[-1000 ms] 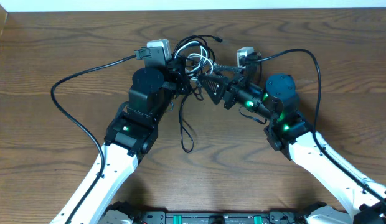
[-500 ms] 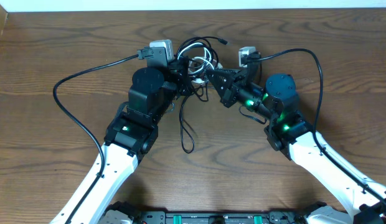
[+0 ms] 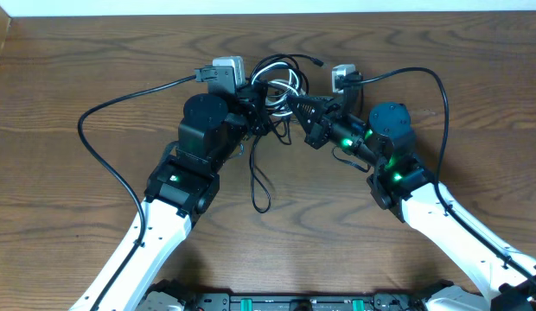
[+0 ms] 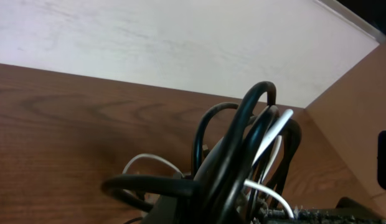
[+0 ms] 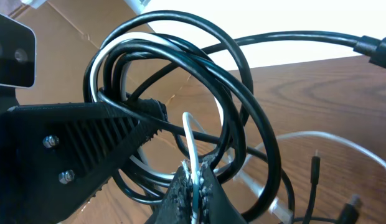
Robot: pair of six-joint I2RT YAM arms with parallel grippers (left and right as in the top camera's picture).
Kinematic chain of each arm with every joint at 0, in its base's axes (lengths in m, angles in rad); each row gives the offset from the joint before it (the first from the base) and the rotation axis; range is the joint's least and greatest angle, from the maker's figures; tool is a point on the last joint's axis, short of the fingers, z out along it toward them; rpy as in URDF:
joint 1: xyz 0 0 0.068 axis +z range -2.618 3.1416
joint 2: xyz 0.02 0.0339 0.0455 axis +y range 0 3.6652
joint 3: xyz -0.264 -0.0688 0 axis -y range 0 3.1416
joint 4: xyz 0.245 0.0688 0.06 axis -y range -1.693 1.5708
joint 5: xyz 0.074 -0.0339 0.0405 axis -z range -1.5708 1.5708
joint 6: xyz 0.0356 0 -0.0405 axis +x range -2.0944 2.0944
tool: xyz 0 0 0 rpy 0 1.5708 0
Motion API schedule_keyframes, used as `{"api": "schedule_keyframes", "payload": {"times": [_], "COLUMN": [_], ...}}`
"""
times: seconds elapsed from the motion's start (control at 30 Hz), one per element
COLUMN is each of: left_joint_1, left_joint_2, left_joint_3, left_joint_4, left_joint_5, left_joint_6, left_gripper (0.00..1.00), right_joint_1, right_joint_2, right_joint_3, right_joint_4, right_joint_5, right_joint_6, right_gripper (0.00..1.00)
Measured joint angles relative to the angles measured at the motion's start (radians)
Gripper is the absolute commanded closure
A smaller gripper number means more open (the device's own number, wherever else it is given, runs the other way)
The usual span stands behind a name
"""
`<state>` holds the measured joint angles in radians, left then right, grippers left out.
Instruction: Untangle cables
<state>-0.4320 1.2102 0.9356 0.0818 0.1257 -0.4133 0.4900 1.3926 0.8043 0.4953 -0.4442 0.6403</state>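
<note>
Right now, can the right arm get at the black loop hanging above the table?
Probably not yet: the right gripper is shut on the white cable. The black loop itself hangs in the open.

From overhead, the fingertips of the left claw (image 3: 252, 102) vanish beneath the cables (image 3: 277, 82), whose plugs (image 3: 317, 62) are too small to tell apart, and in the left wrist view they blur and run off the bottom edge.

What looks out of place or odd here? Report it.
The thin black and white cords sit in one tangled clump between the left gripper and the right gripper, which pinches the white cord. One black loop hangs loose above the brown wooden table.
</note>
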Motion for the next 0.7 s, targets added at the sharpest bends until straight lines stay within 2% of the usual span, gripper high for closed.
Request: {"api": "schedule_keyframes", "payload": {"times": [0.43, 0.7], "left_joint_1": [0.0, 0.0], "left_joint_2": [0.0, 0.0], "left_joint_3": [0.0, 0.0], "left_joint_4": [0.0, 0.001], "left_joint_5": [-0.05, -0.111], "left_joint_6": [-0.013, -0.069], "left_gripper": [0.93, 0.93], "right_joint_1": [0.0, 0.014], "right_joint_2": [0.0, 0.0], "right_joint_3": [0.0, 0.0], "right_joint_4": [0.018, 0.142], "right_joint_5": [-0.057, -0.298], "right_joint_6": [-0.013, -0.184], "right_gripper": [0.99, 0.99]}}
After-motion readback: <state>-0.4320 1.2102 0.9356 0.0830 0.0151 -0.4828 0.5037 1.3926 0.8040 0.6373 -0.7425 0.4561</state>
